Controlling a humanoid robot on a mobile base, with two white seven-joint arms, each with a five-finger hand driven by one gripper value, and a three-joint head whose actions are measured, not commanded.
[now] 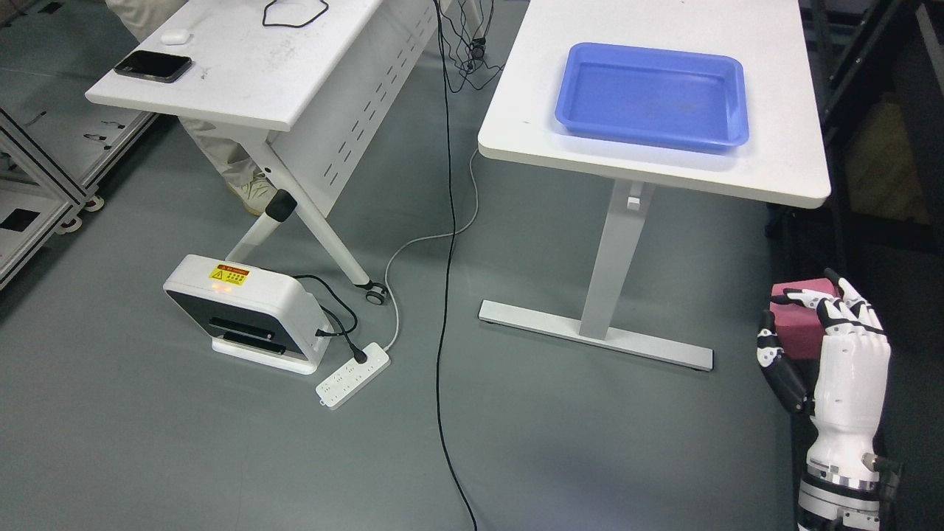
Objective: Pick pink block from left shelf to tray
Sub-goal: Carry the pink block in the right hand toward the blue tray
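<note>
With the pink block (795, 324) clasped in the right hand (826, 332) low beside the bench (664, 166), it is best raised level and carried over the blue tray (652, 136) before release.

A single head view looks down steeply from standing height onto the grey floor (221, 442), facing forward over two white worktops. The right-hand white worktop (767, 169) with its shallow blue plastic tray (582, 81) lies far right, the other white worktop (280, 88) far left. Nearest the camera, at the lower right edge, shows the white-and-black right hand (800, 332).
</note>
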